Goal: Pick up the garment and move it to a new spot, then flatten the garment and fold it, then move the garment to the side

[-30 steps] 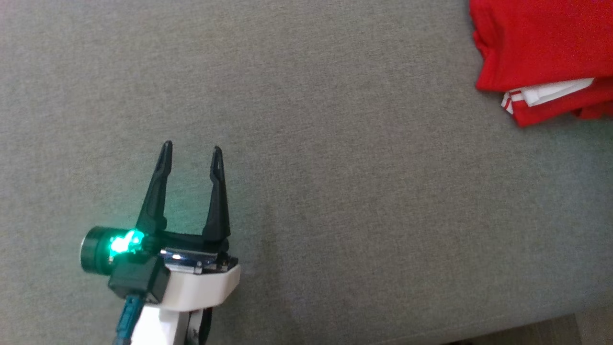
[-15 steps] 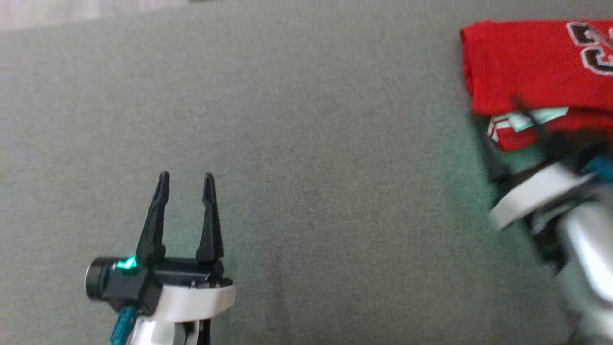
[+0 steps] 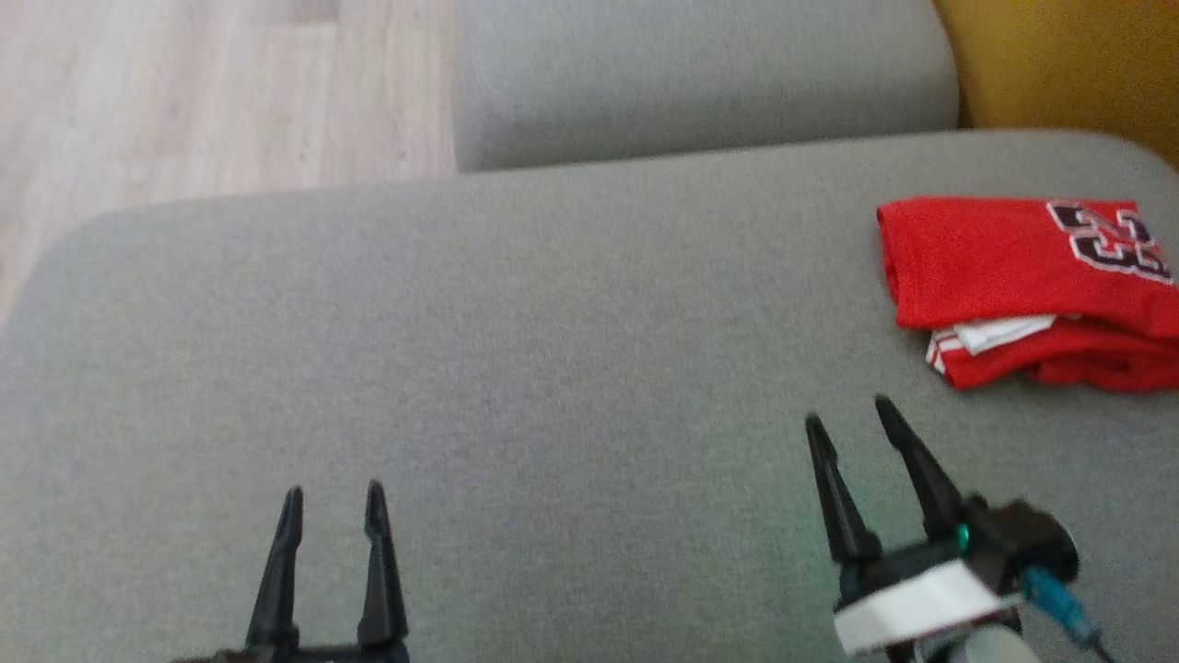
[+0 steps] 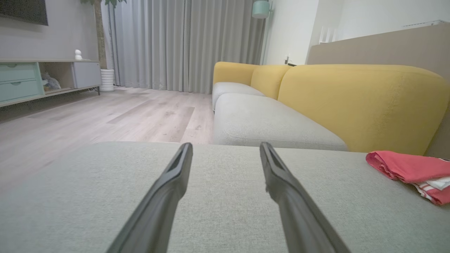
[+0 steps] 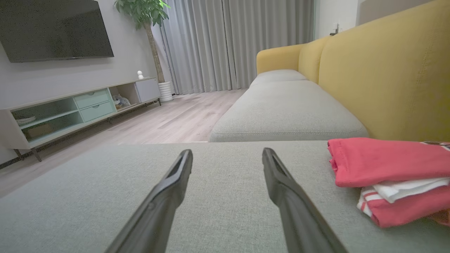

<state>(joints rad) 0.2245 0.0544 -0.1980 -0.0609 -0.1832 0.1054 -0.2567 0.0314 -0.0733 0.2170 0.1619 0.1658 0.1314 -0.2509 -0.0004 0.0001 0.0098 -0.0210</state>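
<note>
The folded red garment (image 3: 1004, 276) lies at the right end of the grey sofa cushion (image 3: 553, 368), close to the yellow backrest (image 3: 1059, 64), while the left gripper (image 3: 333, 490) and right gripper (image 3: 846, 412) hover over bare fabric, both jaws spread and holding nothing, the right one nearer the garment

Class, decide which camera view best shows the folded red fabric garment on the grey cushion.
The head view: it shows the folded red fabric garment from above, with its black number print. The right wrist view shows the stacked layers side-on; the left wrist view, a small corner far right.
</note>
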